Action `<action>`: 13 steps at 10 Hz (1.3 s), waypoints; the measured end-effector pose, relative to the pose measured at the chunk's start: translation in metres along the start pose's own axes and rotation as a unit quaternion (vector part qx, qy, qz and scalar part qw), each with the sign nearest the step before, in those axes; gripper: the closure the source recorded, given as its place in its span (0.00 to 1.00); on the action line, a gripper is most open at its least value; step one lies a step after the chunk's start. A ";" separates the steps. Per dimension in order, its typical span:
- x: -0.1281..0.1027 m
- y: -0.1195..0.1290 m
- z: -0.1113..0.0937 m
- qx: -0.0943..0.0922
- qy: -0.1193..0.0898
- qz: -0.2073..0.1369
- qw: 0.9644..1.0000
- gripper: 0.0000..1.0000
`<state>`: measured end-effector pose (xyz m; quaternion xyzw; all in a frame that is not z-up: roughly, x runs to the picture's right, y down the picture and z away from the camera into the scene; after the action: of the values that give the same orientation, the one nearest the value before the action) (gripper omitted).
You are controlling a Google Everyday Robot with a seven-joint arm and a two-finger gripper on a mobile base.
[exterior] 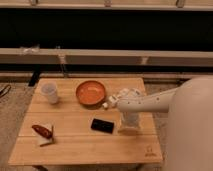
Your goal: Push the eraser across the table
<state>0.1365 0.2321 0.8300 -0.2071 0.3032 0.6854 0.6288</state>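
The eraser (102, 125), a small flat black block, lies on the light wooden table (75, 145) a little right of centre, in front of the orange bowl (90, 92). My gripper (129, 126) hangs from the white arm that comes in from the right. It points down at the tabletop just right of the eraser, with a small gap between them.
A white cup (50, 92) stands at the table's back left. A dark red item on a white square (43, 133) lies at the front left. A small logo (148, 150) marks the front right corner. A low ledge and dark wall run behind the table.
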 end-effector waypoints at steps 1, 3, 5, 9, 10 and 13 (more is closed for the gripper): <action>-0.004 0.006 -0.001 -0.001 -0.001 -0.005 1.000 0.21; -0.012 0.018 -0.003 -0.004 -0.007 -0.014 1.000 0.21; -0.021 0.033 -0.007 -0.009 -0.013 -0.028 0.999 0.21; -0.023 0.059 -0.015 -0.022 -0.005 -0.046 0.999 0.21; -0.020 0.066 -0.016 -0.022 0.001 -0.052 0.998 0.21; -0.008 0.080 -0.020 -0.020 0.021 -0.073 0.997 0.21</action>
<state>0.0566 0.2109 0.8334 -0.2560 0.2865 0.6389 0.6665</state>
